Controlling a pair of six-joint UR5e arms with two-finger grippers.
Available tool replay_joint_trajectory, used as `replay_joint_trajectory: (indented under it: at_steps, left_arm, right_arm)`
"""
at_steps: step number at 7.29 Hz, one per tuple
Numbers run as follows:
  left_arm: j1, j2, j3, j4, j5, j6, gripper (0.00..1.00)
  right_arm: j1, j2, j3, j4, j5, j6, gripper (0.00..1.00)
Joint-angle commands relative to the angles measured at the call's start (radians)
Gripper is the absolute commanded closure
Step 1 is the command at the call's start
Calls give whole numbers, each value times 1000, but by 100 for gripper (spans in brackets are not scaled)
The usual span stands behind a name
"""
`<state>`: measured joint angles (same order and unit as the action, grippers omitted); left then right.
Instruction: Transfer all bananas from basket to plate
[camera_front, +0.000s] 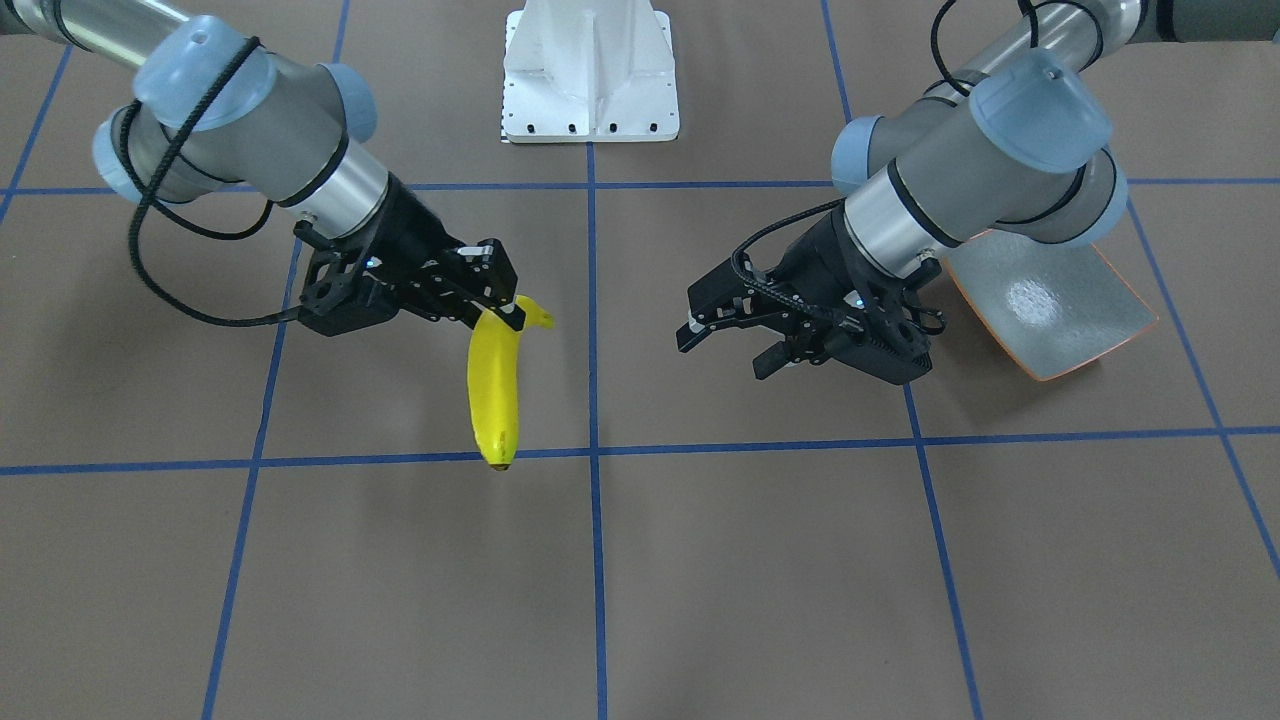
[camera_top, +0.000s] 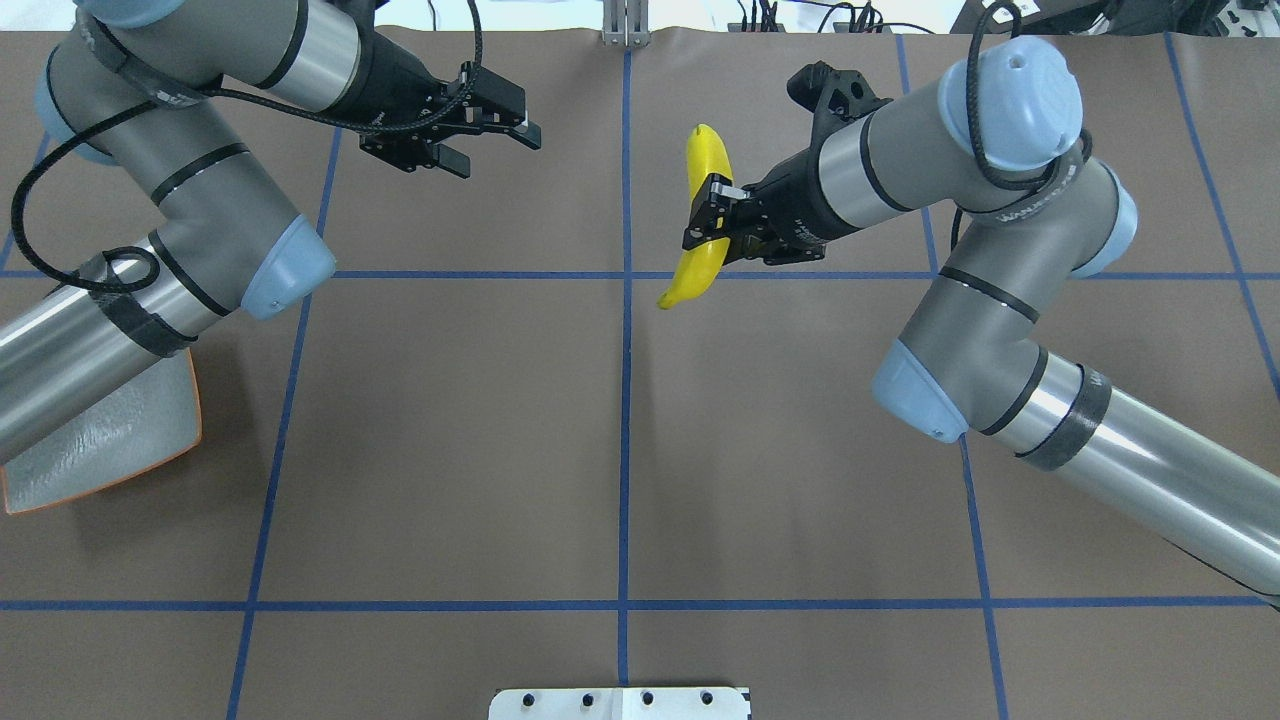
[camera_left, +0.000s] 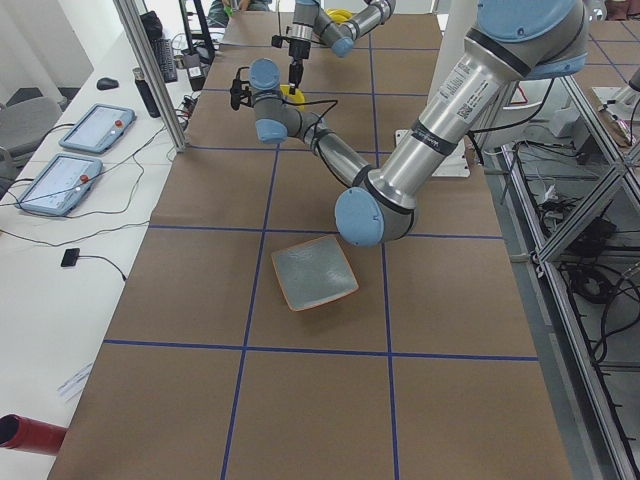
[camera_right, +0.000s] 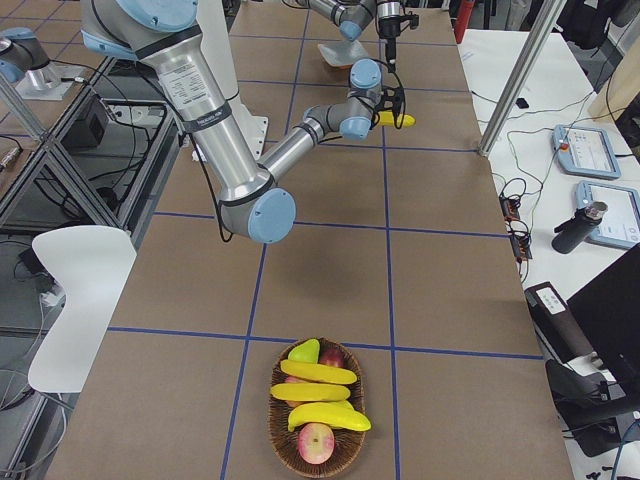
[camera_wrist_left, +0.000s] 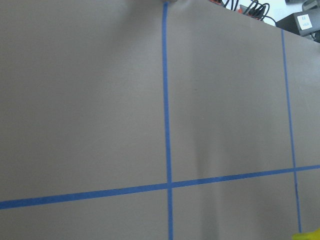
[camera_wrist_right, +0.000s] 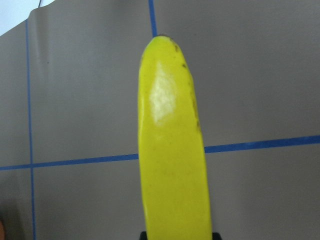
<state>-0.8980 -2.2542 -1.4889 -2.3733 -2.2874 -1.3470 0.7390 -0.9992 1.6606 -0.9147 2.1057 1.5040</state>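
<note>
My right gripper (camera_front: 505, 312) (camera_top: 708, 222) is shut on one yellow banana (camera_front: 493, 390) (camera_top: 706, 160) near its stem end, and holds it above the table near the centre line. The middle of the right wrist view is filled by this banana (camera_wrist_right: 172, 160). Across the centre line my left gripper (camera_front: 725, 352) (camera_top: 497, 150) stands open and holds nothing. The grey-green plate (camera_front: 1050, 305) (camera_top: 110, 430) (camera_left: 314, 272) with an orange rim lies partly under the left arm. The wicker basket (camera_right: 275, 420) sits far off at the table's right end with three bananas (camera_right: 318, 372) in it.
Apples (camera_right: 316, 440) and a green fruit (camera_right: 303, 351) share the basket. The white robot base (camera_front: 590, 70) stands at the table's middle edge. Blue tape lines divide the brown table (camera_top: 450, 450). Tablets and cables lie on side benches.
</note>
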Motion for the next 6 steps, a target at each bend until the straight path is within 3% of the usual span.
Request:
replay_joint_trajectory:
  at_steps: [1, 3, 4, 6]
  left_arm:
    - [28, -5, 21, -158, 2, -73, 0]
    - [36, -44, 68, -231, 3, -121, 0]
    - [53, -48, 81, -262, 6, -147, 0]
    - [129, -56, 90, -320, 128, -233, 0]
  right_arm:
    - [-49, 24, -7, 75, -35, 88, 100]
    - [-78, 24, -15, 140, -50, 90, 100]
    - [-101, 31, -15, 169, -102, 90, 100]
    - [-121, 47, -15, 177, -153, 90, 100]
